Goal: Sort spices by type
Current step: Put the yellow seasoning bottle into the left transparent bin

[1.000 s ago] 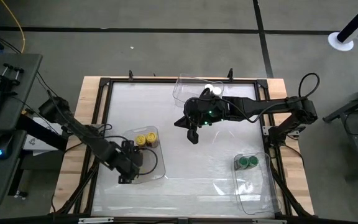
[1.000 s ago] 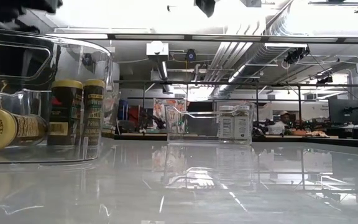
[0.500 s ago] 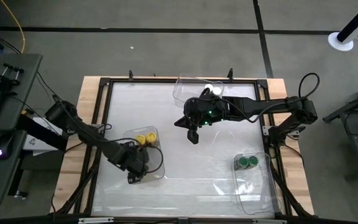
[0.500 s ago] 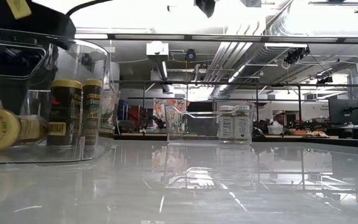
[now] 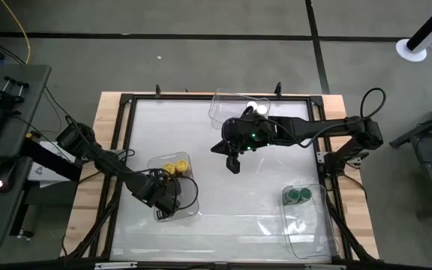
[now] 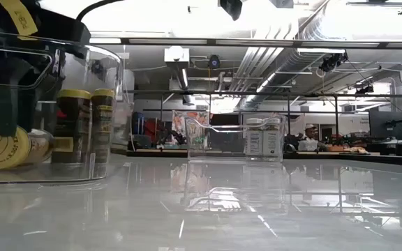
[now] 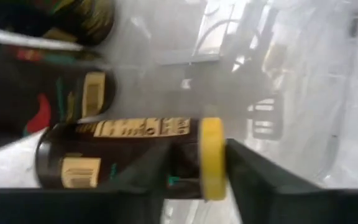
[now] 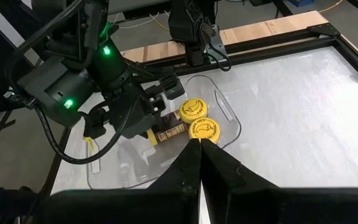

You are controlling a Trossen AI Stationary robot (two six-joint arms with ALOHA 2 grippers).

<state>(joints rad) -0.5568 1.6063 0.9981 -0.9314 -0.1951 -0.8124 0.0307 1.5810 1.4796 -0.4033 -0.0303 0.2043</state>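
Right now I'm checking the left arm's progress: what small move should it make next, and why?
Probably close the left pincer on the lying jar. The yellow-lidded jar it straddles lies on its side inside the clear bin, beside two upright yellow-lidded jars.

My two arms are matte black with jointed segments and loose black cables looping alongside. The right arm (image 5: 291, 131) shows small green indicator lights; the left arm (image 8: 79, 68) carries a yellow tag.

Clear glossy plastic bin (image 5: 188, 202), glossy white table (image 5: 223, 187), bare wooden edge (image 5: 92, 191)
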